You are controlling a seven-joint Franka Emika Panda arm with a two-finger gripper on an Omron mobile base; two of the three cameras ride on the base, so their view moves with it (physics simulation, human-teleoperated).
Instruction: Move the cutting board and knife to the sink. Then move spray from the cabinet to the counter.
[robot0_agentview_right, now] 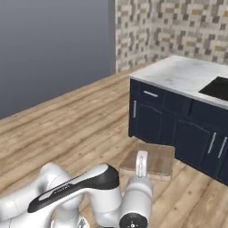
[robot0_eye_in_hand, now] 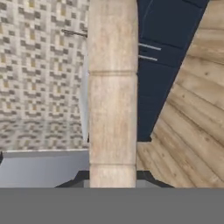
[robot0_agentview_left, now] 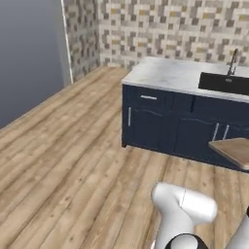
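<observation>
- The white marble counter (robot0_agentview_left: 165, 73) with grey veins, on dark navy drawers and doors with silver handles, is the landmark. It stands against the mosaic-tiled wall, past a stretch of wooden plank floor (robot0_agentview_left: 63, 160) that separates it from the robot.
- The white arm with dark joints (robot0_agentview_right: 84, 187) is folded low on the floor side of the counter, well short of its navy front. It looks tucked in so that the load rides close to the base while the base drives over.
- The black rectangular recessed sink (robot0_agentview_left: 224, 82) is set into the counter's top towards the right of the base views, with the grey gooseneck faucet (robot0_agentview_left: 233, 61) rising just behind it at the wall. The basin looks empty where it can be seen.
- The flat rectangular brown wooden cutting board (robot0_agentview_right: 149, 161) hangs in the air in front of the counter's doors, above the level of the marble top and not touching it. It is carried roughly level, already high enough to pass over the counter edge into the sink.
- The two-finger gripper (robot0_eye_in_hand: 113, 177) has the board's edge between its dark tips in the hand view, closed down to the board's thickness and gripping it; the board's narrow side runs straight up that view.
- The first leg of the task looks partway done: board lifted, not yet delivered.
</observation>
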